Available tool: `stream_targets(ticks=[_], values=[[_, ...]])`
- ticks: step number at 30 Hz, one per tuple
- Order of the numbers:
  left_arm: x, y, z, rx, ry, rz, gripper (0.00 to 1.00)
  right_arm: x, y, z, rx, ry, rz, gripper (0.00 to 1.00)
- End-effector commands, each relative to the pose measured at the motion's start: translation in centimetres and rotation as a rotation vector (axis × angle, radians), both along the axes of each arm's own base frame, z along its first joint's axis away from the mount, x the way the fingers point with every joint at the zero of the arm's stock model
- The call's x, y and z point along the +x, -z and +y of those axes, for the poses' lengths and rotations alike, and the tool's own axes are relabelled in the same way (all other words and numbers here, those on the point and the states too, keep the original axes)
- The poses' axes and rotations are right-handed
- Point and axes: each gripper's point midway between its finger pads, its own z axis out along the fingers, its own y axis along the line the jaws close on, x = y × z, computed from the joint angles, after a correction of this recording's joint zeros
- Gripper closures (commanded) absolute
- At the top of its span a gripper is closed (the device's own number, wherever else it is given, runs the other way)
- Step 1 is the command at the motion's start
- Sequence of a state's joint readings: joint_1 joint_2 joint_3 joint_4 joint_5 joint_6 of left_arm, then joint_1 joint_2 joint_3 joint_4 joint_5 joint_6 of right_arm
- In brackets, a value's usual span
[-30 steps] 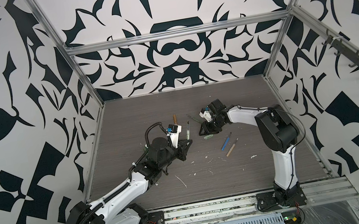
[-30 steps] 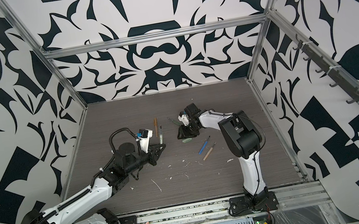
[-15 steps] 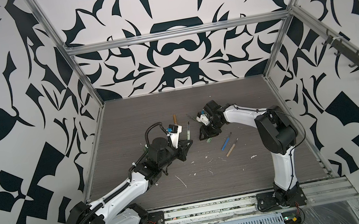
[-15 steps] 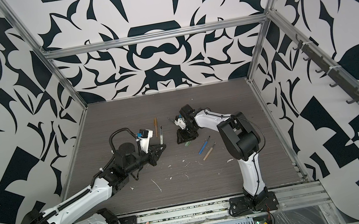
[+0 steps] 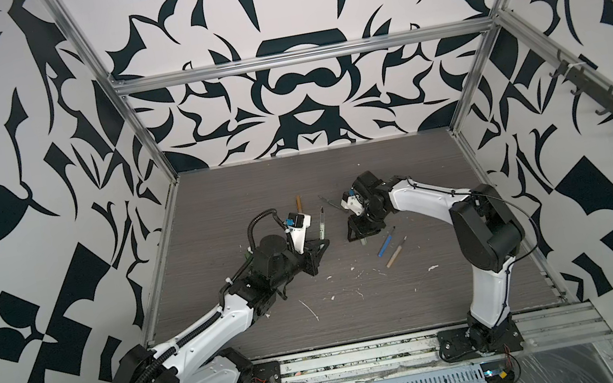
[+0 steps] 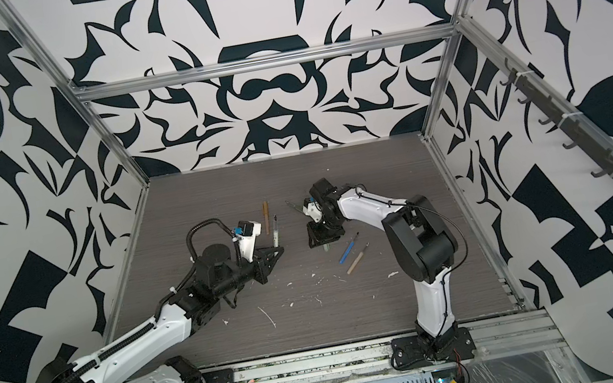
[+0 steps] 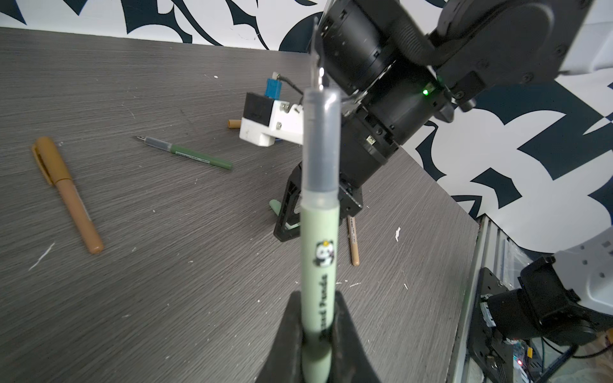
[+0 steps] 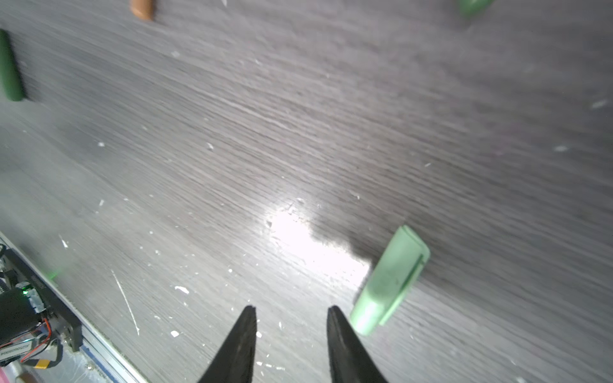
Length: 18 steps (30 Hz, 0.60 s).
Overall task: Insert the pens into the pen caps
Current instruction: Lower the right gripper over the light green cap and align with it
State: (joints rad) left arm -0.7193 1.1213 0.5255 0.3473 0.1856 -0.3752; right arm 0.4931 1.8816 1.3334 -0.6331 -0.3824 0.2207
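My left gripper point(image 7: 318, 295) is shut on the barrel of a pale green pen point(image 7: 320, 232) and holds it upright, dark tip up; both top views show the pen point(image 5: 321, 226) point(image 6: 275, 233). My right gripper point(image 8: 292, 310) hangs open just above the table with nothing between its fingers. A light green pen cap point(image 8: 391, 280) lies flat beside one finger, outside the jaws. In a top view the right gripper point(image 5: 362, 233) points down at the table's middle.
An ochre-brown pen point(image 7: 68, 195) with its cap on and a dark green pen point(image 7: 189, 154) lie behind the grippers. A blue pen point(image 5: 386, 242) and a tan pen point(image 5: 397, 252) lie right of the right gripper. A dark green cap point(image 8: 10, 66) lies apart. White flecks dot the table.
My right gripper has tipped down toward the table by the light green cap and its jaws have narrowed a little. The left arm and its pen have not moved.
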Motion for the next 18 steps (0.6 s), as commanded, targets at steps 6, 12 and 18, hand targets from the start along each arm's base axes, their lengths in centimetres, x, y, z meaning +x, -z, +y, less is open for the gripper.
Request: stream_targets(ticks=[6, 12, 18], values=[[0.3, -1.2, -0.6, -0.037, 0.012, -0.011, 1.0, 2.7, -3.0, -4.5, -0.193, 0.201, -0.211, 0.78], [0.3, -1.1, -0.8, -0.042, 0.022, -0.004, 1.0, 3.1, -1.6, -4.3, -0.14, 0.216, -0.162, 0.92], [0.2, -1.0, -0.8, -0.036, 0.026, -0.004, 1.0, 3.2, 0.4, -3.7, -0.108, 0.208, -0.104, 0.79]])
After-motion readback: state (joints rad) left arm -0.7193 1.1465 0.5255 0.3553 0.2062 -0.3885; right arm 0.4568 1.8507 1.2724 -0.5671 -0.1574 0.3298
